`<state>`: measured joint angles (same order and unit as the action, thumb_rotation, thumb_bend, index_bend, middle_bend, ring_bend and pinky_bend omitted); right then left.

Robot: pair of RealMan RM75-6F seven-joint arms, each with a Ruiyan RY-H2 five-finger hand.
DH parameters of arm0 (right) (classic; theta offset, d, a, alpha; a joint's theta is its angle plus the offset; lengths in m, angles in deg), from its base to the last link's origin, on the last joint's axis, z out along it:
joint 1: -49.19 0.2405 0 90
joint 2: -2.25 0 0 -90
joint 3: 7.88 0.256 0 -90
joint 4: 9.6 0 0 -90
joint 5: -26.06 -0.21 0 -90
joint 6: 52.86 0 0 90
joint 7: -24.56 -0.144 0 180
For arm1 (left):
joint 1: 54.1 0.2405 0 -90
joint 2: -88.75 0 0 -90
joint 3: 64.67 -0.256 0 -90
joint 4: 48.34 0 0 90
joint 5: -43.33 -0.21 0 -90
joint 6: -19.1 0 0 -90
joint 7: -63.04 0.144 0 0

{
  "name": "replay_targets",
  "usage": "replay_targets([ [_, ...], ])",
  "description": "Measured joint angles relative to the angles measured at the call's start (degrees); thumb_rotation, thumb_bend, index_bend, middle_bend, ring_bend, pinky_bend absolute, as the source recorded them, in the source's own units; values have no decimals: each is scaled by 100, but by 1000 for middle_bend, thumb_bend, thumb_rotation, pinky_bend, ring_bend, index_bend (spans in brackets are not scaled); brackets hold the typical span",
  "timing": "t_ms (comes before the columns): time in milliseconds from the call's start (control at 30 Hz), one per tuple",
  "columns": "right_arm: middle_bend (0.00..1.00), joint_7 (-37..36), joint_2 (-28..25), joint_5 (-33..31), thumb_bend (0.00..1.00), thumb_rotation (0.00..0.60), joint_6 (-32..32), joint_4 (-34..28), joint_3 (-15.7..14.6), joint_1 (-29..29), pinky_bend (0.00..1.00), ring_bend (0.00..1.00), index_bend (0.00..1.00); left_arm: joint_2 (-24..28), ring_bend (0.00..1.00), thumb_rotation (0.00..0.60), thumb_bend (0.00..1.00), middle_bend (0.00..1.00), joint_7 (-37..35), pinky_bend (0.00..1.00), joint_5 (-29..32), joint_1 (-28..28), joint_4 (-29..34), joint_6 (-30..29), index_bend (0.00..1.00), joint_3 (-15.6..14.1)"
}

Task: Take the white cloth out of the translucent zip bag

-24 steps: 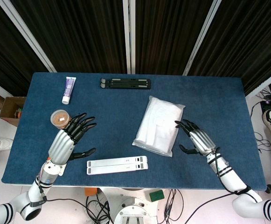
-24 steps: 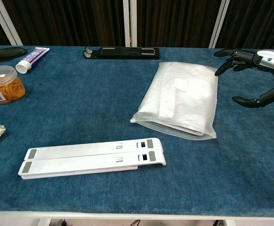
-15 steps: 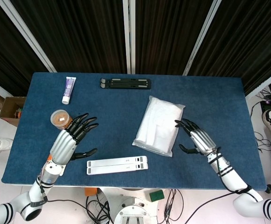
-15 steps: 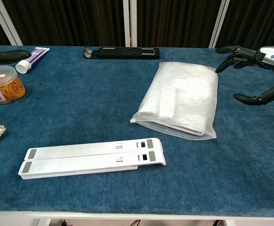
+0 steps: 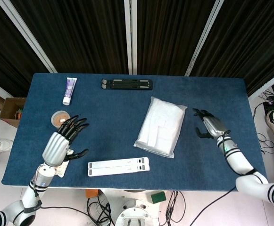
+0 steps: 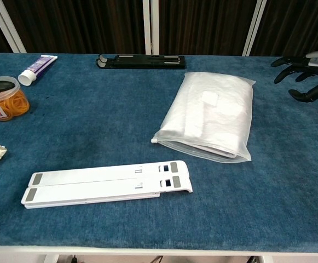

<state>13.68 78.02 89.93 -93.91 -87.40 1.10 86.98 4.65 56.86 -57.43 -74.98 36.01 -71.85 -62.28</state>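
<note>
Looking down from the head view, we found the translucent zip bag (image 5: pixel 161 127) lying flat on the blue table (image 5: pixel 113 108), right of centre, with the white cloth (image 6: pixel 213 112) folded inside it. Our right hand (image 5: pixel 208 126) hung just to the right of the bag, apart from it, fingers spread and holding nothing; the chest view caught its dark fingers and part of its silver back at the right edge. Our left hand (image 5: pixel 61 143) was well away on the table's left side, fingers apart and empty, just beside the jar of rubber bands (image 6: pixel 1 98). Between the two hands lay a white folding stand (image 6: pixel 107 182). At the far edge we saw a black stand (image 5: pixel 127 84) and a tube (image 5: pixel 69 90).
</note>
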Motion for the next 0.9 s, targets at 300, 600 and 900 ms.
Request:
replay_targets([
  [300, 194, 852, 840, -895, 525, 600, 683, 798, 188, 787, 86, 8, 0, 33, 63, 600, 148, 126, -114, 155, 148, 42, -122, 121, 171, -31],
  [600, 194, 1370, 1592, -1147, 520, 600, 1016, 1027, 382, 1630, 63, 8, 0, 59, 63, 600, 149, 126, -148, 155, 194, 69, -147, 171, 172, -59],
  [900, 193, 1531, 2302, -961, 519, 600, 1276, 1141, 604, 2358, 4, 1, 0, 141, 64, 600, 149, 126, -142, 155, 248, 225, -111, 93, 171, -130],
])
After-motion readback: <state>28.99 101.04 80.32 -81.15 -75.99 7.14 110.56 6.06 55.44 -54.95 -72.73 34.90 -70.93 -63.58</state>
